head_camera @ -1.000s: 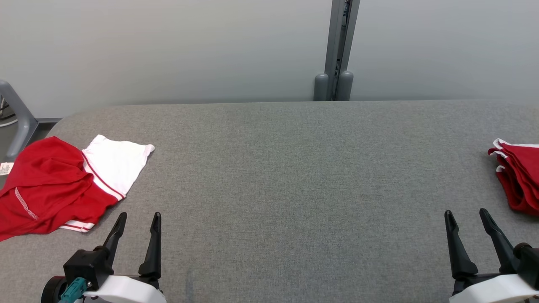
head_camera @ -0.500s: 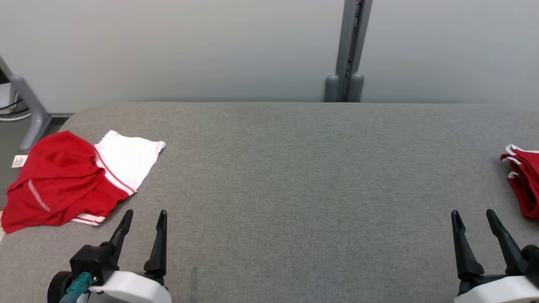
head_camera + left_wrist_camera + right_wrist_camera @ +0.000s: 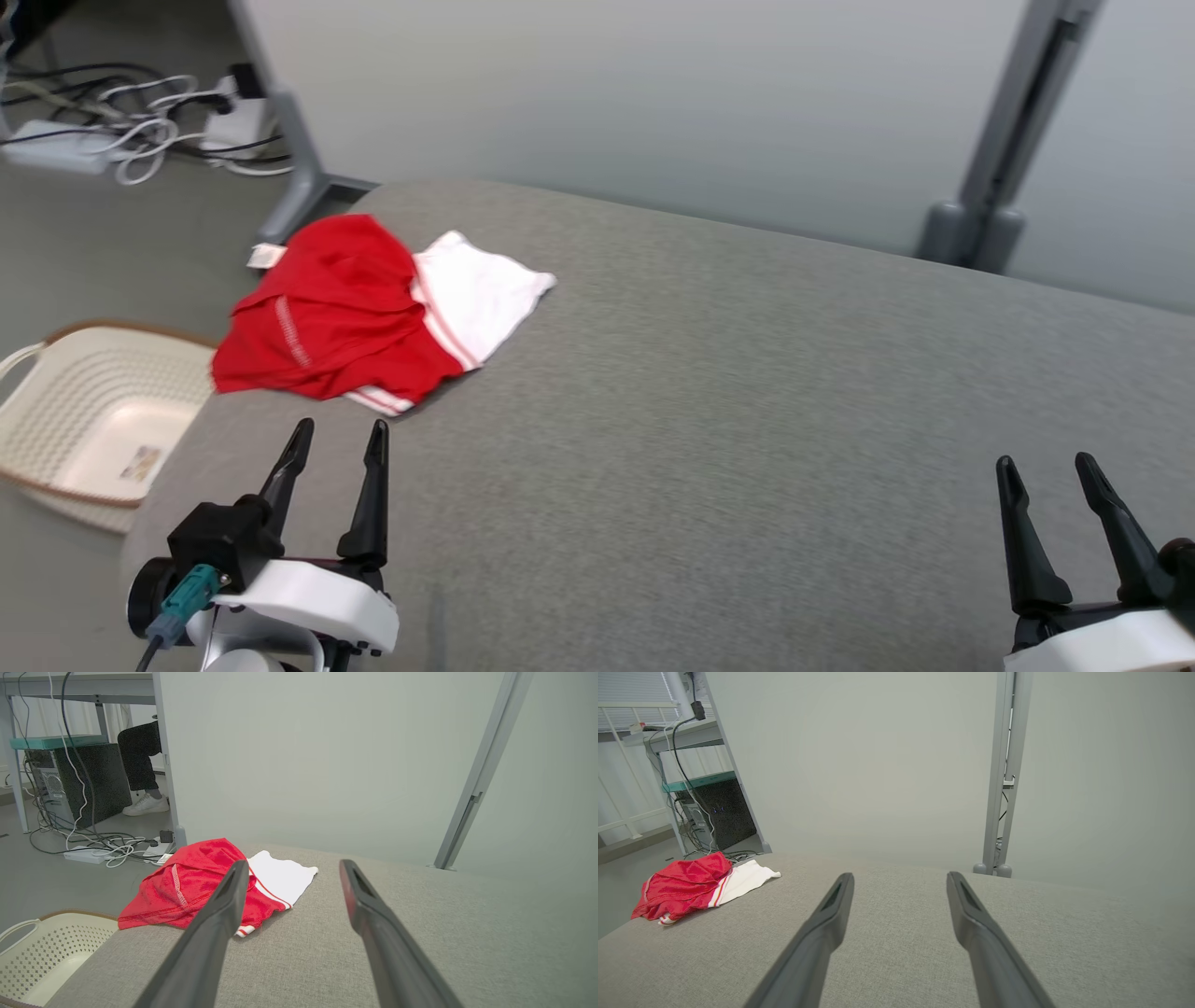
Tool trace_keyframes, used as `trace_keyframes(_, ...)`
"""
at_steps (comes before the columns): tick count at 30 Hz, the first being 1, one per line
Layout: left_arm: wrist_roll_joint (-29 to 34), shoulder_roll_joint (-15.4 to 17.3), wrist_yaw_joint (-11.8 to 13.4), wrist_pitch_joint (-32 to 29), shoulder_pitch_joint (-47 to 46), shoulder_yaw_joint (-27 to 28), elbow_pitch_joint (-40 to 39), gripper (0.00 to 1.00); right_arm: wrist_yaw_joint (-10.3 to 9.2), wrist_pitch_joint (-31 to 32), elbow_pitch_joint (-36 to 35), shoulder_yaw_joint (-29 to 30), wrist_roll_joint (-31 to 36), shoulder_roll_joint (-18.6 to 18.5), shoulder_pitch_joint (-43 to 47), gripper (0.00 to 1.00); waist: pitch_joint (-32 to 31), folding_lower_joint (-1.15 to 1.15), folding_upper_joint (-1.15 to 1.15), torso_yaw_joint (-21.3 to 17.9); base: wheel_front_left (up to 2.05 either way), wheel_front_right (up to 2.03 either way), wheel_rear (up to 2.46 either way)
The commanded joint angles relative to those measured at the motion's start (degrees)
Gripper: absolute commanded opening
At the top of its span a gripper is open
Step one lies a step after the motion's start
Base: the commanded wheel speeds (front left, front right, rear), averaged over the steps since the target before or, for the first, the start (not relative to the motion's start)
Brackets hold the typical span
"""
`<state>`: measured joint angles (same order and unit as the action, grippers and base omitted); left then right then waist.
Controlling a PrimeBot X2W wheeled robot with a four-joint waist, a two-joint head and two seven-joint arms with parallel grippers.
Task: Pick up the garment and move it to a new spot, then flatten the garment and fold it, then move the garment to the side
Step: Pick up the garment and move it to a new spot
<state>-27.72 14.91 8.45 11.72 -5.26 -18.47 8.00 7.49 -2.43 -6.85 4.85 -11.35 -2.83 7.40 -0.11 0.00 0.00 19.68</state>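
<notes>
**Left end effector** (image 3: 341, 427): fingers spread, empty, tips aimed at the garment (image 3: 336, 313), just short of it over the grey counter (image 3: 709, 401).
**Right end effector** (image 3: 1044, 462): fingers spread, empty, well apart from the garment.
**Garment**: red with a white panel and white stripes, crumpled, lying at the counter's left end and reaching its edge.
**Tag** (image 3: 267, 254): white, at the garment's far edge; print too small to read.
**Basket** (image 3: 56, 411): cream, perforated, on the floor beside the garment.
**Cables** (image 3: 140, 140): tangled on the floor beyond the garment.
**Post** (image 3: 1013, 140): grey, far from the garment, behind the counter.
</notes>
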Motion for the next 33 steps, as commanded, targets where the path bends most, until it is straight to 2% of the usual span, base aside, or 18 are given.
trace_keyframes(1,0.0,0.2,0.0,0.3,-0.8,0.4,0.3,1.00,0.01,0.1,-0.1,-0.1,-0.3,-0.2,0.1,1.00,-0.3,0.00,0.00,4.8,0.00,0.00,0.00)
trace_keyframes(5,-0.6,0.7,0.5,1.0,-0.2,1.5,0.7,1.00,0.01,0.2,0.1,-0.9,-0.5,-0.2,-0.3,1.00,-0.6,0.00,0.00,7.9,0.00,0.00,0.00)
trace_keyframes(10,-1.1,1.2,0.6,1.6,0.4,2.6,0.7,1.00,0.01,0.2,0.4,-1.3,-0.6,-0.2,-0.3,1.00,-1.0,0.00,0.00,9.6,0.00,0.00,0.00)
trace_keyframes(27,-0.9,1.1,0.7,1.9,-0.6,1.9,0.7,1.00,0.01,0.4,-0.1,-1.1,0.4,-0.2,-0.7,1.00,-0.2,0.00,0.00,10.0,0.00,0.00,0.00)
trace_keyframes(33,-1.1,0.3,0.2,2.2,-3.4,1.8,1.5,1.00,0.01,1.8,-2.5,-1.7,2.0,-0.2,-2.1,1.00,2.6,0.00,0.00,8.9,0.00,0.00,0.00)
